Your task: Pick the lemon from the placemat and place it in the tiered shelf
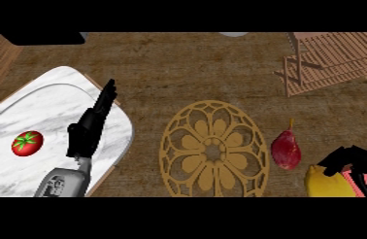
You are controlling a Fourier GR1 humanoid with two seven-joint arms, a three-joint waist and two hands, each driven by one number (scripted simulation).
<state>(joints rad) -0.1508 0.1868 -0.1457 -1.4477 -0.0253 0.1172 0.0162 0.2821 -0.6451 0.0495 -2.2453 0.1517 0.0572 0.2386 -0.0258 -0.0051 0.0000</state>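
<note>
Yellow lemon (327, 182) sits at the lower right edge, off the placemat (214, 149), with the right robot hand (345, 160) curled over its top. A red fruit (286, 149) lies between lemon and placemat. The shelf (326, 60) stands far right. The left robot hand (91, 124) rests straight-fingered over a marble board (64, 94) holding a tomato (27, 143).

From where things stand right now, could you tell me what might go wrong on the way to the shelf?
1. The right hand curls round the yellow lemon at the view's edge, so the hold is partly hidden and could slip.
2. The dark red, stemmed fruit lies just beside that hand; lifting could knock it.
3. The slatted wooden tiered shelf looks tilted and open, so the lemon might roll out.
</note>
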